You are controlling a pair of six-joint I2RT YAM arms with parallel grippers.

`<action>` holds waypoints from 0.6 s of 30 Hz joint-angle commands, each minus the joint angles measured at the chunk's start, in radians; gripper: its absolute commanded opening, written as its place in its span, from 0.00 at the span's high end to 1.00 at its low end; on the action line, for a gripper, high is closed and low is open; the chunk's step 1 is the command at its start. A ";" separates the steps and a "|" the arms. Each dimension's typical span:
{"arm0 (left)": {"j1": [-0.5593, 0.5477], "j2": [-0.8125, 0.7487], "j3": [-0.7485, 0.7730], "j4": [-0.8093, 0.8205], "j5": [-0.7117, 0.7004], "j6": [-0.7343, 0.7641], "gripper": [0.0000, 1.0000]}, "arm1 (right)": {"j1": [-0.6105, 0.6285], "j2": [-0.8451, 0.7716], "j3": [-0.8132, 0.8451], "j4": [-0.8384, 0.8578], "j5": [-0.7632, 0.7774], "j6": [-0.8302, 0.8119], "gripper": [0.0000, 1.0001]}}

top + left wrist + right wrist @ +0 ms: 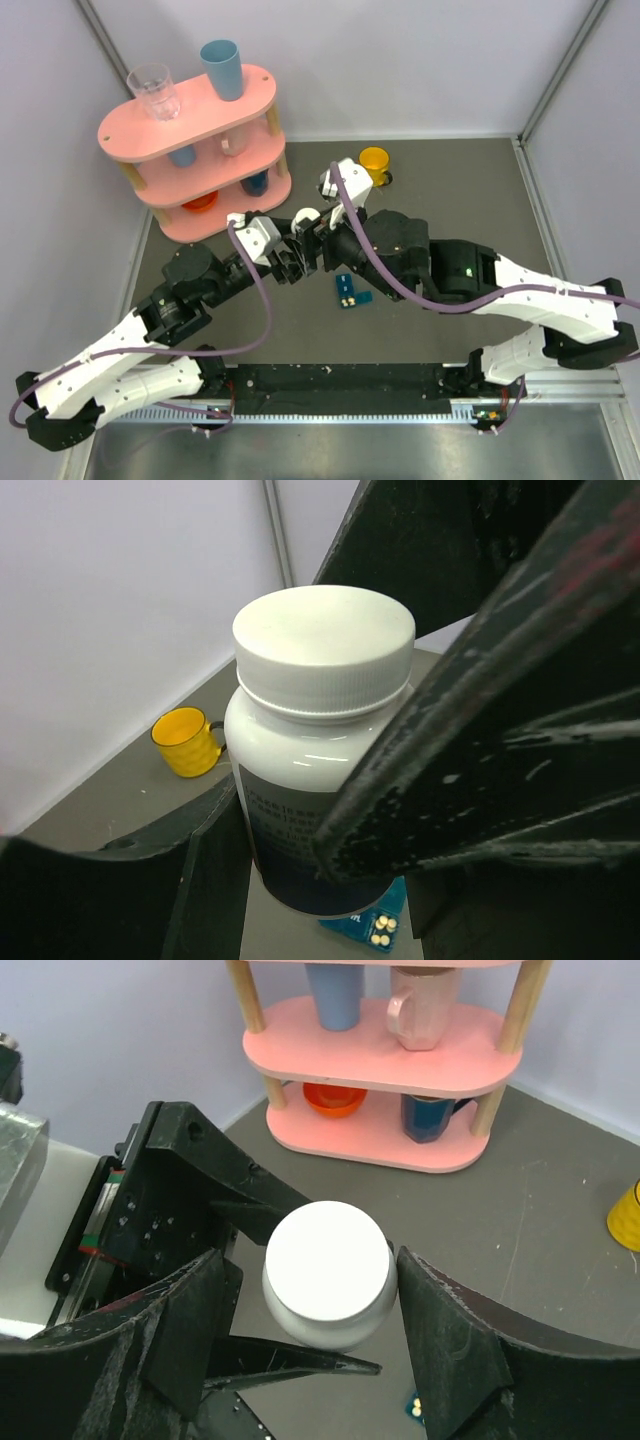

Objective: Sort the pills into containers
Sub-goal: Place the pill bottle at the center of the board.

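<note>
Top external view: the pill box is seen flat on the table, about midway between the left and right edges and nearer the near edge than the far one, with the right arm beside it. In the left wrist view only a corner of the box is shown beneath the bottle. A few pale pills are seen in one compartment and the other compartments are hidden.

The white-capped bottle is held upright above the box, its body clamped between the fingers of the left gripper; its dark label cannot be read. The right gripper is set open astride the cap. A gap is seen at one finger, and contact at the other cannot be judged. From above, the bottle's cap is seen where the two wrists meet.

Bare table is left on the right side. A yellow mug stands by the far edge, and a pink shelf fills the far left corner.
</note>
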 commanded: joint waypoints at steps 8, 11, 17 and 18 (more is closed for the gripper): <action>-0.002 -0.016 0.002 0.107 -0.065 0.025 1.00 | -0.046 0.046 0.044 -0.164 -0.011 0.139 0.34; -0.002 -0.019 0.001 0.107 -0.065 0.025 1.00 | -0.059 0.049 0.036 -0.165 -0.036 0.150 0.35; -0.002 -0.022 -0.011 0.118 -0.050 0.018 1.00 | -0.065 0.078 0.047 -0.165 -0.057 0.141 0.39; -0.002 -0.019 -0.016 0.123 -0.050 0.017 1.00 | -0.065 0.080 0.050 -0.165 -0.060 0.137 0.40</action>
